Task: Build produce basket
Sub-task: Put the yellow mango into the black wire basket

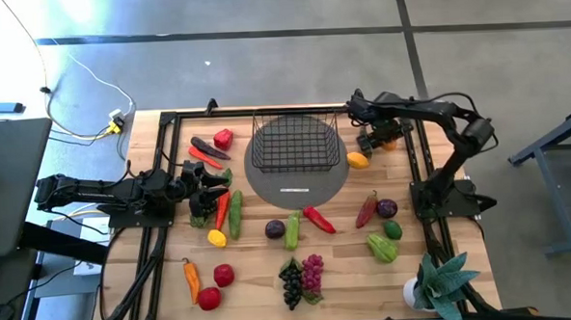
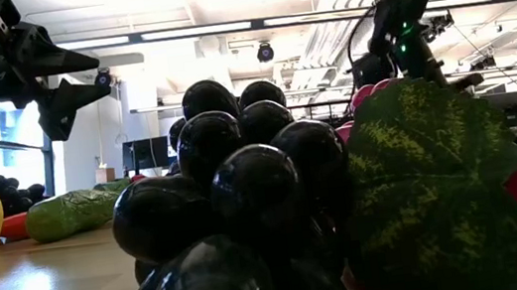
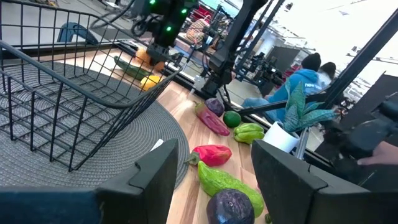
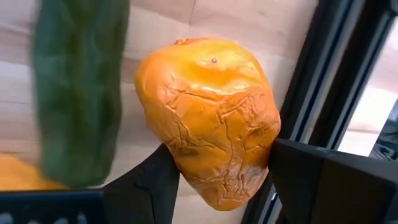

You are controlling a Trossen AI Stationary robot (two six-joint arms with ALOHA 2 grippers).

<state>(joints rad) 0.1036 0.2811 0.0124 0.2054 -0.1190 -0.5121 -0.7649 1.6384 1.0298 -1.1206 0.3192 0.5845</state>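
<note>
Orange and bumpy, a toy pepper [image 4: 211, 118] is sitting between the right gripper's [image 4: 217, 180] two dark fingers, and both fingers are pressing on its sides. A green cucumber [image 4: 78, 93] is lying just beside it on the wood. From above, the right gripper [image 1: 379, 137] is reaching down near the table's far right edge, close to a yellow lemon [image 1: 358, 160].

The basket [image 1: 294, 140] is sitting on a grey round mat [image 1: 296, 184] near the far middle of the table [image 1: 261, 267]. No produce is showing inside it.

The left gripper [image 1: 208, 190] is hanging over the left side of the table, beside a carrot [image 1: 221, 209] and another cucumber [image 1: 236, 212]. In its own camera its fingers [image 3: 155, 180] are standing wide apart with nothing between them, and the basket [image 3: 68, 106] is just ahead.

Lots of produce is lying around the table: a red pepper [image 1: 318, 218], an eggplant [image 1: 275, 229], a green pepper [image 1: 382, 247], tomatoes [image 1: 223, 275] and dark grapes [image 1: 291, 283]. A potted plant [image 1: 436, 284] is standing at the near right corner.

Up close in the low view, the dark grapes [image 2: 237, 208] and a big leaf [image 2: 424, 183] are filling most of the picture.
</note>
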